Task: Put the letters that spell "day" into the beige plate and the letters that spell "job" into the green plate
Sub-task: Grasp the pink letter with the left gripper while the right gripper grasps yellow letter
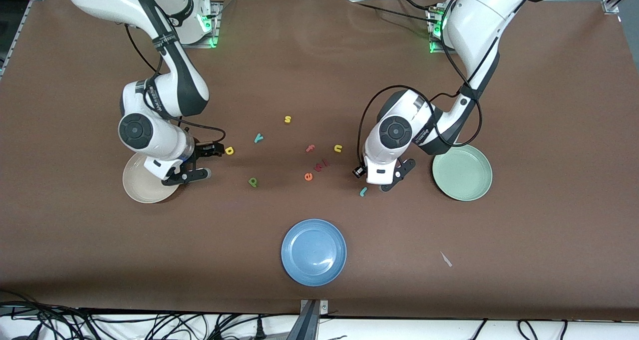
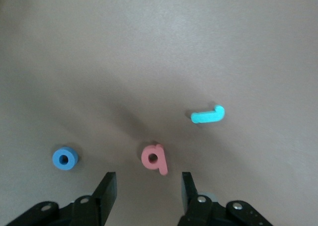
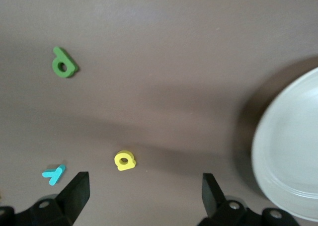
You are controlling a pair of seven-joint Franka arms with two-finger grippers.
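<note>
Left wrist view, left claw open above pink-red "b", nothing held.

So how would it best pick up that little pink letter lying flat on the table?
Probably from straight above, pinching the pink letter across its round bowl, one finger on each side. It lies flat with bare table around it, and its stem sticks out at one end, so the bowl seems the steadiest part. The left pincer hangs just over it, jaws partly open with nothing between them.

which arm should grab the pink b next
Left. Its tool hangs open just over the pink b, near the green plate; the right tool is over the yellow letter.
</note>
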